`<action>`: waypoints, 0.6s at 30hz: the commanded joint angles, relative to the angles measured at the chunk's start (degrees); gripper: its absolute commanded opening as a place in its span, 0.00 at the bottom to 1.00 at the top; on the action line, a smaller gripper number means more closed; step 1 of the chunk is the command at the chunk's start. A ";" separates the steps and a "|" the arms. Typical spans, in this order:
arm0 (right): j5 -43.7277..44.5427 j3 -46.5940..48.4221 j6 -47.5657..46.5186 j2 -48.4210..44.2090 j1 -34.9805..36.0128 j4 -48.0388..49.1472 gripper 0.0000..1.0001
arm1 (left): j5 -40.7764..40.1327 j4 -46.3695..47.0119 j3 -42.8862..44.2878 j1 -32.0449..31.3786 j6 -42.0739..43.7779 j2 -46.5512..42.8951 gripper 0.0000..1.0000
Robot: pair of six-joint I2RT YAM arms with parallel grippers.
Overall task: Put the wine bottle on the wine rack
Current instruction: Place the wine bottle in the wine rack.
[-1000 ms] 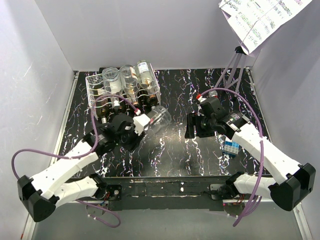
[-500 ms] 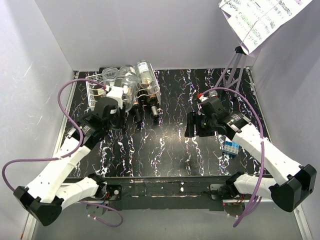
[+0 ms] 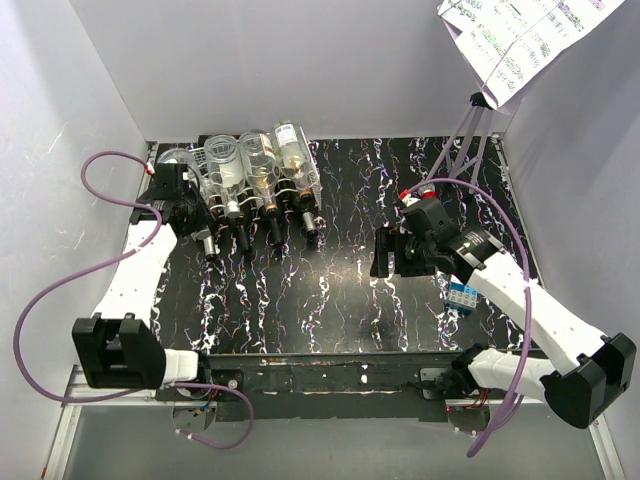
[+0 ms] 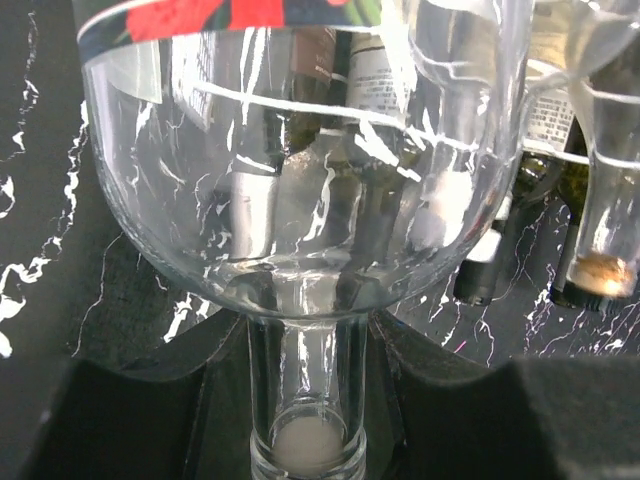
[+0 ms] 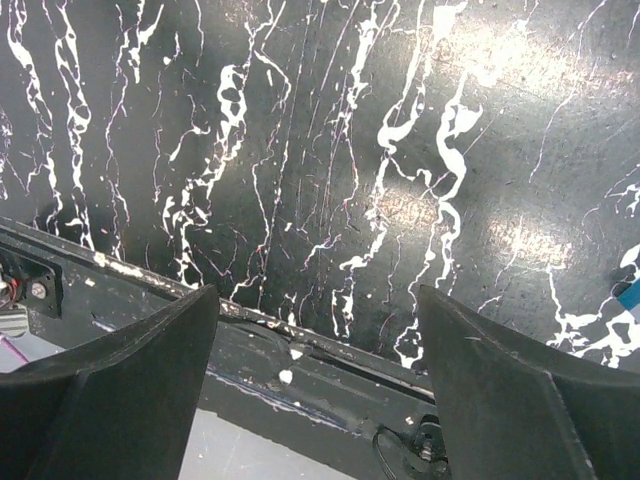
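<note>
Bottle (image 4: 300,200) swung to wine rack (image 3: 313,186) left end.

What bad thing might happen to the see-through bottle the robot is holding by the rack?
The left gripper pinches only the thin, smooth neck of the clear wine bottle, so it might slip or tilt. The other bottles crowd the wine rack right beside it, so glass may knock glass. If let go before it sits in a cradle, it may roll off.

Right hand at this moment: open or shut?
Open. In the wrist view the right hand shows its fingers wide apart, with only the table between them and nothing held.
</note>
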 commanded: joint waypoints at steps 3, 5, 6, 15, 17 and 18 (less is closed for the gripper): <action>0.76 -1.64 1.06 -3.84 -0.30 -0.26 0.90 | 6.90 14.74 8.08 5.40 0.90 1.69 0.00; 0.41 -2.08 0.98 -4.37 -0.30 -0.17 0.91 | 8.66 15.80 9.39 6.45 3.00 4.06 0.00; 0.41 -2.17 0.98 -4.54 -0.38 -0.26 0.91 | 10.84 15.89 10.27 6.80 3.88 5.46 0.00; 0.23 -3.31 0.27 -6.04 -0.39 -0.17 0.91 | 20.27 20.99 11.77 9.97 10.13 13.73 0.00; 0.14 -3.66 0.19 -6.04 -0.39 -0.08 0.91 | 20.09 21.34 11.68 10.23 10.04 14.70 0.00; 0.14 -3.84 0.19 -6.04 -0.47 0.09 0.91 | 19.66 21.60 11.77 10.24 10.13 14.97 0.00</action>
